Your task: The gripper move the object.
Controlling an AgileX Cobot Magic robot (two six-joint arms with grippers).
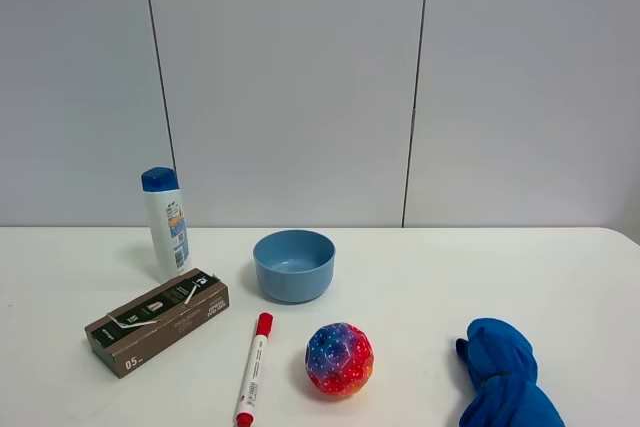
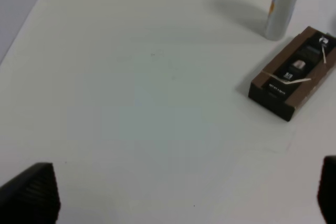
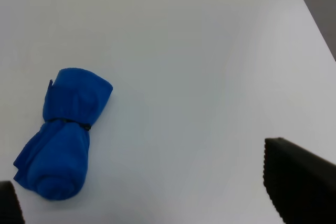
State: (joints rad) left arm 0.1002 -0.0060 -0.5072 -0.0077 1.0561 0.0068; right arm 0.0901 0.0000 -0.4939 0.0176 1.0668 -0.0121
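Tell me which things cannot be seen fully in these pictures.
- Shampoo bottle: left wrist view's edge cuts off its cap and label.
- Blue cloth: exterior high view's lower edge cuts off its end.
- Brown box: its print is too small to read.
- Both arms: outside the exterior high view.

White table (image 1: 420, 277), scattered small objects

Shampoo bottle (image 1: 167, 224): tall, slim, white plastic with dark blue cap and blue-orange label. Stands upright, cap closed, at the rear left of the tabletop (image 1: 420, 277), ungripped.
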